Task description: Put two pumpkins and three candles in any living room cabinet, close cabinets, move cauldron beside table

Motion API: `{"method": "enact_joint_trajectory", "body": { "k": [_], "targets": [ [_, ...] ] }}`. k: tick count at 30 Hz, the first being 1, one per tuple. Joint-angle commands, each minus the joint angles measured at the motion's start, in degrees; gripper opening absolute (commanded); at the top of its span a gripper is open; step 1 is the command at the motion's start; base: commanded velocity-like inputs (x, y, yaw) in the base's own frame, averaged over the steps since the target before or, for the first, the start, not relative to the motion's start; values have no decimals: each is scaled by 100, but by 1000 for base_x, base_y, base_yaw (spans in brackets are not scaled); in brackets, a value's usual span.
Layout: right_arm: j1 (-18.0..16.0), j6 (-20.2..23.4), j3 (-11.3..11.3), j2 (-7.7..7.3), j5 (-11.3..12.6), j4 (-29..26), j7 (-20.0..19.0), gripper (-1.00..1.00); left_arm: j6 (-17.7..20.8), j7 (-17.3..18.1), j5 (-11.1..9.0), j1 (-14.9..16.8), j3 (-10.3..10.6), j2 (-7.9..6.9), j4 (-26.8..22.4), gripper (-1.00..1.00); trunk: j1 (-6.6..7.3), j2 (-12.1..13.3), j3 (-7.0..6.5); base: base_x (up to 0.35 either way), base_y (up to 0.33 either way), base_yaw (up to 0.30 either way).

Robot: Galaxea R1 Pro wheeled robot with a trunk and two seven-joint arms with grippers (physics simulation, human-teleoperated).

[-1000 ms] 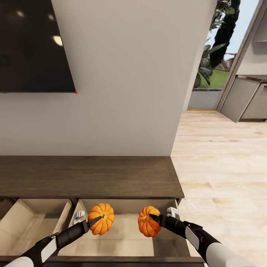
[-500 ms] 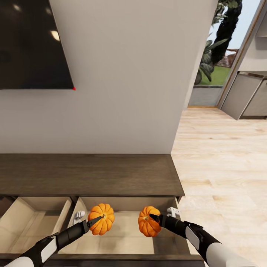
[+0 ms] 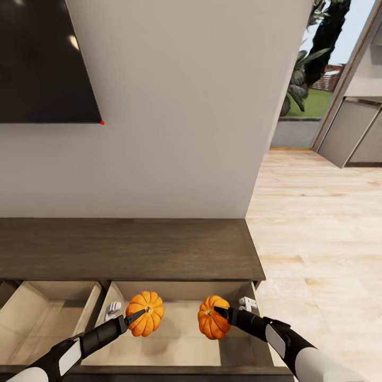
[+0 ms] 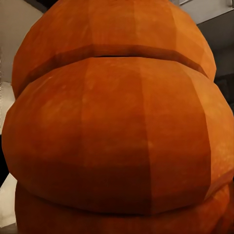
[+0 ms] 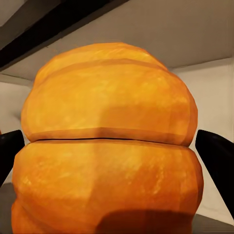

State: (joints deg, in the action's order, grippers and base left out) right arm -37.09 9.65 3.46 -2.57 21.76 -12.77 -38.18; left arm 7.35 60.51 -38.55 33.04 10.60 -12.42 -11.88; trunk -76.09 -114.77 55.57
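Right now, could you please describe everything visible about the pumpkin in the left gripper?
The pumpkin is small, round, orange and ribbed, matte-skinned, with a dark centre spot facing the head camera. The left gripper holds it above the open tan drawer of the dark-brown cabinet, apart from the other pumpkin.

An orange pumpkin (image 4: pixel 122 131) is seen at very close range, its ribbed skin built of broad, flat-shaded segments. Three stacked bulges are made out, parted by two dark creases that run across the fruit. The middle bulge is the widest, and it is shaded darker along its lower edge. Behind the pumpkin, slivers of a pale beige surface (image 4: pixel 14 29) are seen on one side and grey surfaces (image 4: pixel 219 24) on the other. The gripper's fingers cannot be made out.
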Motion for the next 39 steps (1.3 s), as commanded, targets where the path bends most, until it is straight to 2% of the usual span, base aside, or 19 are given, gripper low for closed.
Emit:
{"method": "enact_joint_trajectory", "body": {
  "k": [1, 5, 11, 24, 28, 30, 33, 36, 39],
  "targets": [
    [0, 1, -3, -1, 14, 19, 6, -100, 5, -1, -3, 0, -5, 2, 12, -100, 0, 0, 9, 0, 0, 0],
    [0, 2, -3, -6, 20, 55, 59, -100, 11, -9, -2, 0, -5, 2, 62, -100, 0, 0, 46, 0, 0, 0],
    [0, 3, -6, -15, 15, 73, 91, -100, 4, -12, 5, 0, 3, 77, 72, -100, 0, 0, 101, 0, 0, 0],
    [0, 2, -6, -16, 14, 72, 98, -100, 6, -39, 2, 0, -7, 82, 72, -100, 0, 0, 221, 0, 0, 0],
    [0, 9, -7, -14, 16, 63, 326, -100, 23, -77, -7, 0, -19, 72, 70, -100, 0, 0, 258, 0, 0, 0],
    [0, 10, 0, 0, 13, 51, 596, -100, 39, -331, -14, 0, -41, 69, 72, -100, 0, 0, 276, 0, 0, 0],
    [0, 86, 2, 2, 9, 39, 713, -100, 51, -1016, -62, 0, -271, 78, 47, -100, 0, 0, 304, 0, 0, 0],
    [-21, 344, -1, -15, -3, -11, 758, -100, 55, -1266, -78, 24, -395, 101, 3, -100, 0, 0, 331, 0, 0, 0],
    [-52, 386, -2, -23, -3, -21, 773, -100, 56, -1306, -82, 92, -411, 118, 0, -100, 0, 0, 359, 0, 0, 0]
  ]
}}
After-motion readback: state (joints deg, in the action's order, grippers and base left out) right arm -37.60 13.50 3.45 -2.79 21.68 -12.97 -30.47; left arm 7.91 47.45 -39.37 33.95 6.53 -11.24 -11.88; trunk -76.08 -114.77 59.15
